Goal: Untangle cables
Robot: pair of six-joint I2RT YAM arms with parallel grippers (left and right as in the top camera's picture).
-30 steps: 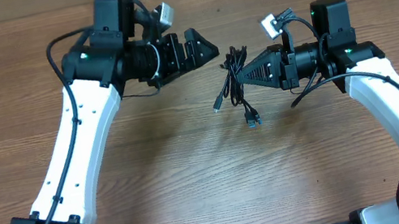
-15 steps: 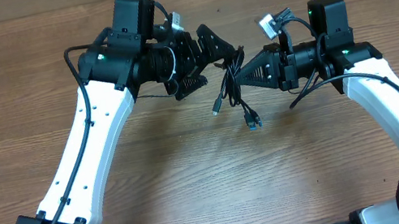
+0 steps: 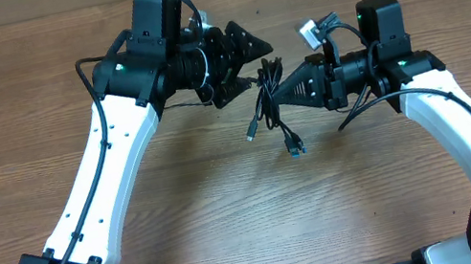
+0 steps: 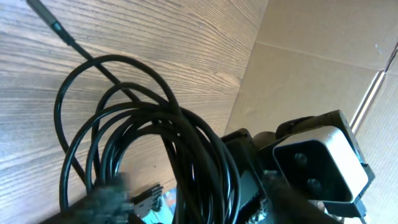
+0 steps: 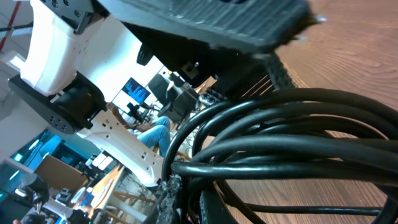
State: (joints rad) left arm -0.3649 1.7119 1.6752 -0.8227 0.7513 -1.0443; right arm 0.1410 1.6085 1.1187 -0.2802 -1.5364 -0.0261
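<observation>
The cables (image 3: 267, 105) are a looped black bundle hanging from my right gripper (image 3: 275, 93), which is shut on them well above the table. Two plug ends (image 3: 253, 133) hang down above the wood. My left gripper (image 3: 259, 64) stands at the bundle's upper end, jaws apart, with the top loops between its fingers. In the left wrist view the cable loops (image 4: 124, 112) fill the frame and run down between the blurred fingers of the left gripper (image 4: 196, 200). The right wrist view shows the cables (image 5: 280, 143) pinched in the right gripper (image 5: 199, 194), with a left finger (image 5: 217, 25) just above.
The wooden table (image 3: 230, 211) carries nothing that I can see. Cardboard panels (image 4: 298, 68) stand along its far edge. Both arms' white links reach in from the near corners, and the two wrists are close together at the table's far middle.
My left gripper has moved right to the bundle and its jaws have narrowed around the top loops. The right gripper, still shut, has shifted the cables slightly left.
</observation>
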